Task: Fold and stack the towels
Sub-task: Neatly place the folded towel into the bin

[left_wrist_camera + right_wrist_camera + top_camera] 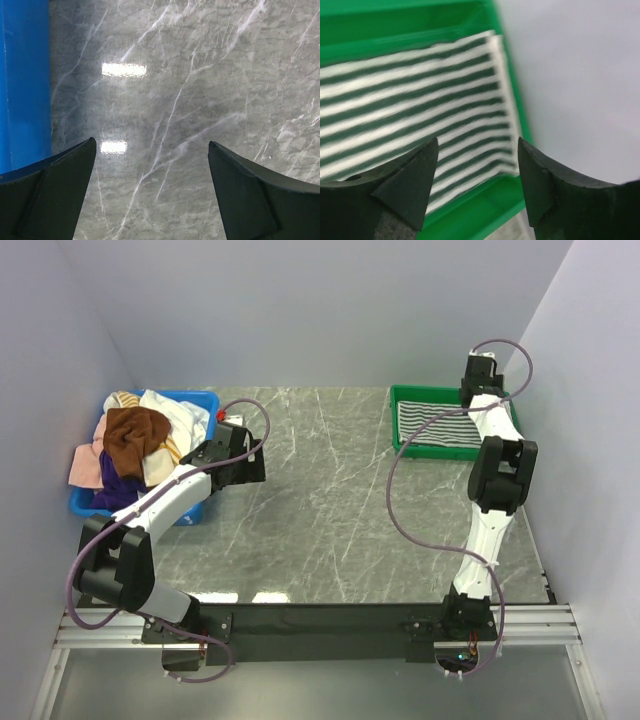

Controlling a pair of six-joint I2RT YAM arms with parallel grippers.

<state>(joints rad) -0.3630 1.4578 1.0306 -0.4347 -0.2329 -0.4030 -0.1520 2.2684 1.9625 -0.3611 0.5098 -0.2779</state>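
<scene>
A grey-white striped towel [437, 425] lies flat and folded in the green tray [396, 422] at the back right. My right gripper [478, 390] hovers over the tray's far right corner. In the right wrist view this gripper [477, 141] is open, and the striped towel [410, 95] lies below it, free of the fingers. More towels [135, 435], brown, white, pink, purple and yellow, are heaped in the blue basket [195, 398] at the left. Just right of that basket my left gripper [243, 452] hangs over bare table. Seen from its own wrist, the left gripper [151, 142] is wide open and empty.
The marble table top [200, 75] stretches between basket and tray. The blue basket wall [22, 85] stands close to my left finger. The green tray's rim [470, 210] and the pale right wall [580, 75] are close to my right gripper.
</scene>
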